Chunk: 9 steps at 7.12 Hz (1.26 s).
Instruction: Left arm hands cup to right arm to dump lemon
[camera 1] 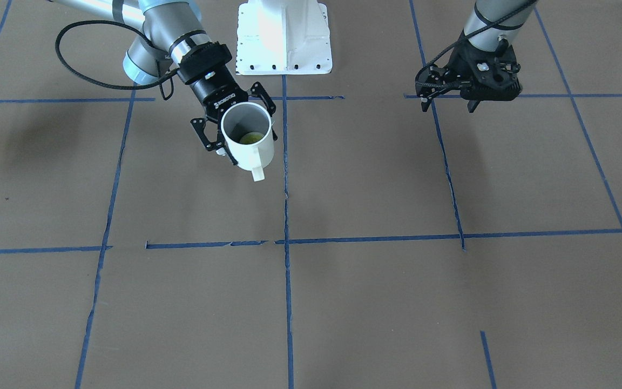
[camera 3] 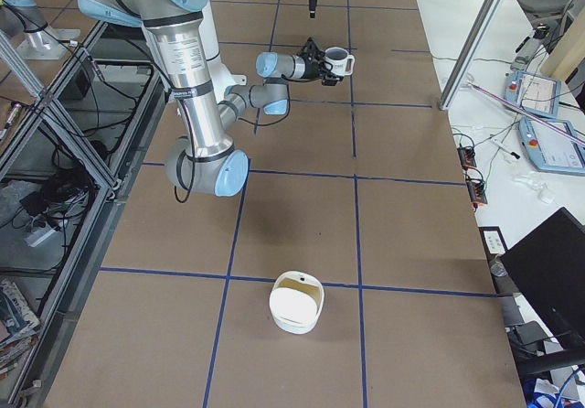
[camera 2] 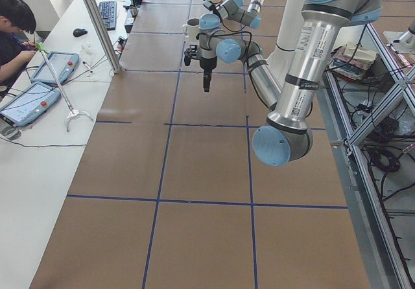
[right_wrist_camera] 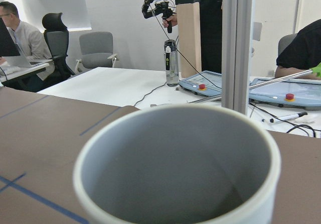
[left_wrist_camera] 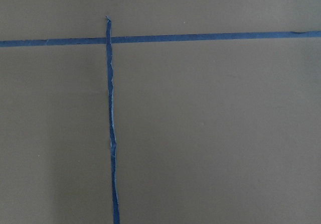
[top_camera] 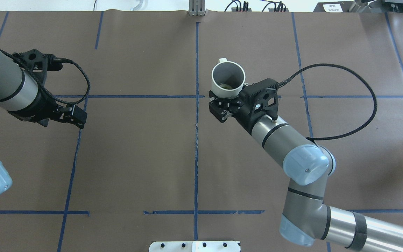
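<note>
Your right tool (camera 1: 238,129) clenched the cup (camera 1: 249,154) by its wall, upright above the bench (camera 1: 376,178), lemon (camera 1: 251,138) inside. It was probably rigid, slick and breakable, so grip the body. Your left tool (camera 1: 448,105) hung empty, jaws apart.

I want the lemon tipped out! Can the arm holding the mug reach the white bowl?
Probably yes: nothing stands between the right gripper, shut on the mug, and the white bowl, though it's far.

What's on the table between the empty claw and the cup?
Nothing. In the overhead view, only bare brown paper and blue tape lines lie between the left gripper and the cup.
</note>
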Motion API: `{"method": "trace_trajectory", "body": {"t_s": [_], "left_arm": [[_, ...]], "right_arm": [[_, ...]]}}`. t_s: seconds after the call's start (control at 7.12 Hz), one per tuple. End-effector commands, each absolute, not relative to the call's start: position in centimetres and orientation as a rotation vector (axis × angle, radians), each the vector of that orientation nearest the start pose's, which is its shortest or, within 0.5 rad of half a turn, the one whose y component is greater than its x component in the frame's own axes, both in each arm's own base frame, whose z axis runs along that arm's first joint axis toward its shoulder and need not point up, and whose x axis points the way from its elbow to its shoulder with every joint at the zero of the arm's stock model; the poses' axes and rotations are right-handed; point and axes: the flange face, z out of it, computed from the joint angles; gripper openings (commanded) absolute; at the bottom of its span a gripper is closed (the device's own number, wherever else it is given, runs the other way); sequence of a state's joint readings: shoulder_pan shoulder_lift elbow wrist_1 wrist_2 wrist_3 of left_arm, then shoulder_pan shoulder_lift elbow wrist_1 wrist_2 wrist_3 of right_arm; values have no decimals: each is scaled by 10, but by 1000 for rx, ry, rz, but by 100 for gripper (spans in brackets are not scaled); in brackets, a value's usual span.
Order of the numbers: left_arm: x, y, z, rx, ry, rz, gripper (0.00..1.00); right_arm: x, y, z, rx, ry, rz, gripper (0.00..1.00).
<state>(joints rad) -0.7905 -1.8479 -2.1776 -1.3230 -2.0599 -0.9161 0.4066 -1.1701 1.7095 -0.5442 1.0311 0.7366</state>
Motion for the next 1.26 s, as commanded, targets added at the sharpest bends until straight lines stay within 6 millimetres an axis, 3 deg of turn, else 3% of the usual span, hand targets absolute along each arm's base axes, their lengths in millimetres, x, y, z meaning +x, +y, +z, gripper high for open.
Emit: {"method": "trace_trajectory", "body": {"t_s": [0.0,0.14,0.28,0.56,0.84,1.12], "left_arm": [[288,-412,287,36,769,-1,100],[292,-411,285,14,773,-52,100],[293,-411,282,2,779,-85,100],[311,-404,278,-33,783,-119,100],[321,-404,277,-14,771,-109,100],[326,-404,271,-7,777,-102,100]], "right_arm": [[-409,-461,299,1151,-866,63,0],[-364,-482,327,1098,-857,46,0],[-319,-476,345,1086,-838,63,0],[-243,-441,377,1002,-868,187,8],[-171,-407,402,970,-899,185,7],[-117,-366,465,1009,-920,209,7]]}}
